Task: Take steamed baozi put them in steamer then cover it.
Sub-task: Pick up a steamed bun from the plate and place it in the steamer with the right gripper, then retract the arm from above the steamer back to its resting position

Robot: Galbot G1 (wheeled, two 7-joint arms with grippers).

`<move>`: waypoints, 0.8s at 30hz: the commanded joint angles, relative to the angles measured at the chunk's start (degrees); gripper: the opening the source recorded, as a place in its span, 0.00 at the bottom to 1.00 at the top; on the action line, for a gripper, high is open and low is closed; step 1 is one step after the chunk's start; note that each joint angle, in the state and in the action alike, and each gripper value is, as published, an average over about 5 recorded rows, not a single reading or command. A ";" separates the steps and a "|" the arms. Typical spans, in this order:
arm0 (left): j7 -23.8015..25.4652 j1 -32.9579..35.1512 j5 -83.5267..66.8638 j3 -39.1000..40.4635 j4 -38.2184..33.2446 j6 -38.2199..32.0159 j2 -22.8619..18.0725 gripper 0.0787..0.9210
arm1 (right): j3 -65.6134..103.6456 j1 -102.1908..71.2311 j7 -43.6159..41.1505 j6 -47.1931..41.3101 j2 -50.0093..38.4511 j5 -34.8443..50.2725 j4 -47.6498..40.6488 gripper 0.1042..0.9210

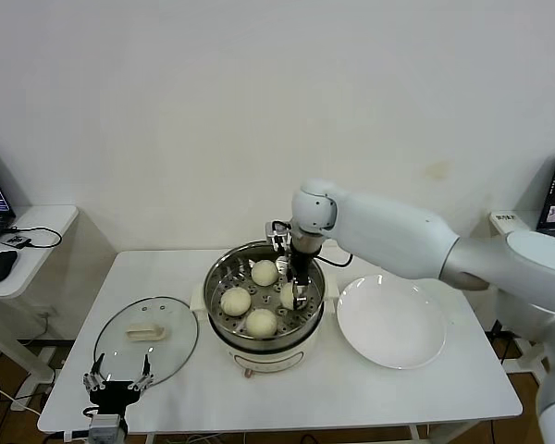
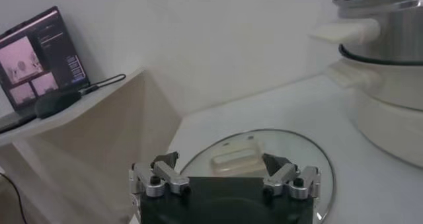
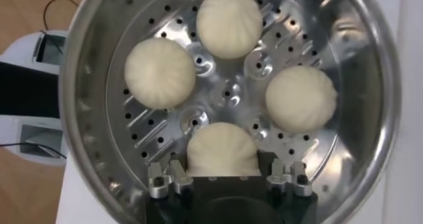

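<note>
**Trainee:** What does the head view show at the centre of the desk [image 1: 370, 393]?

**Operator:** I see the steamer [image 1: 224, 279], a steel pot on a white base, standing mid-desk. All four steamed baozi [image 1: 264, 273] lie on its perforated tray, spaced apart around the middle. My right hand [image 1: 299, 294] reaches down into the pot on its right side, directly over the right-hand bun.

**Trainee:** And the fingers of that hand?

**Operator:** In the right wrist view the right hand [image 3: 226, 176] has its fingers spread apart, one on each side of the nearest bun. I cannot tell whether they touch it. The other three buns sit untouched farther across the tray.

**Trainee:** Where is the cover?

**Operator:** The cover [image 1: 171, 350], clear glass with a cream bar handle, lies flat on the desk to the left of the steamer, just beside its base. The pot is still open.

**Trainee:** The left arm?

**Operator:** My left hand [image 1: 117, 381] hovers at the near left edge of the desk, just short of the cover's near rim, fingers apart, holding nothing. A white plate [image 1: 393, 324] rests to the right of the steamer.
</note>
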 commanded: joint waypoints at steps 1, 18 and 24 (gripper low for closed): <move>-0.50 0.03 -1.50 -0.01 -0.32 -1.15 -0.07 0.88 | 4.04 -1.06 1.92 -0.51 -2.03 -0.70 1.44 0.85; -1.26 0.16 -4.12 0.46 -2.83 -6.53 -0.13 0.88 | 45.58 -20.13 27.38 7.81 -32.47 10.36 24.13 0.88; -1.41 -1.30 -3.19 0.66 -1.97 -10.41 -0.15 0.88 | 60.65 -39.84 48.18 19.08 -40.48 17.10 31.85 0.88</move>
